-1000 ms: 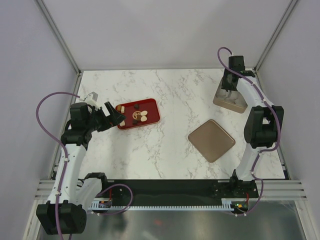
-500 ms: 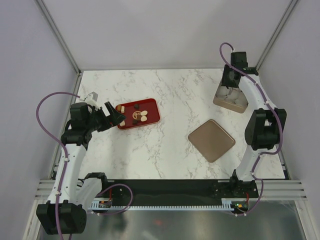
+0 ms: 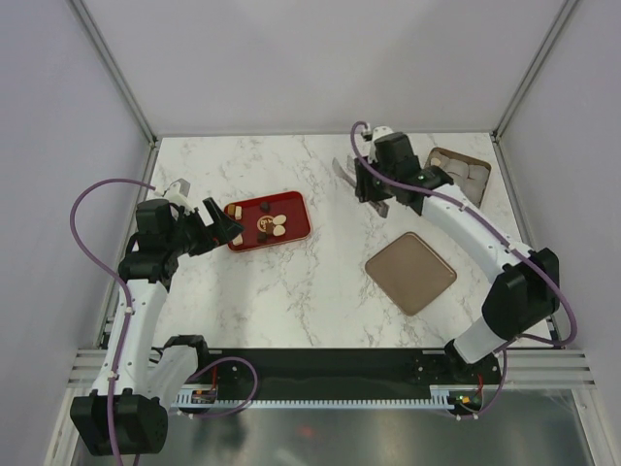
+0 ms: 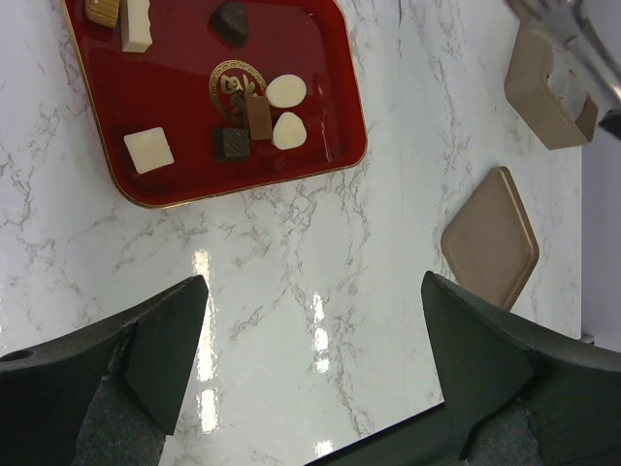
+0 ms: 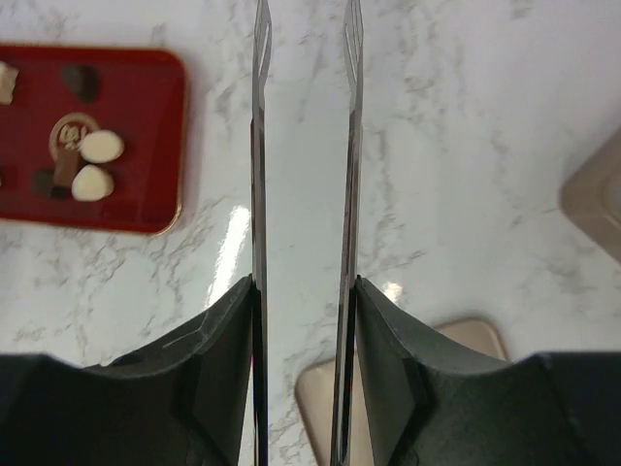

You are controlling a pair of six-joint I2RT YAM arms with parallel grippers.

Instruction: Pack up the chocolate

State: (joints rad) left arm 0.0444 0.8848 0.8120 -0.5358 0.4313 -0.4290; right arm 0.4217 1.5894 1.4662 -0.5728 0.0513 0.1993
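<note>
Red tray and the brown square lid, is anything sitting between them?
No. In the top external view only bare marble table lies between the red tray and the brown square lid. The left wrist view shows the same.

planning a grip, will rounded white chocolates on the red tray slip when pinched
The rounded cream-white chocolate pieces look small, so probably light. Their domed tops may slip from thin jaws. The glossy red tray likely lets them slide.

Right wrist view: red tray (image 5: pixel 136 146) cut by left edge; lid (image 5: pixel 318 408) mostly behind tool (image 5: pixel 307 15)
</note>
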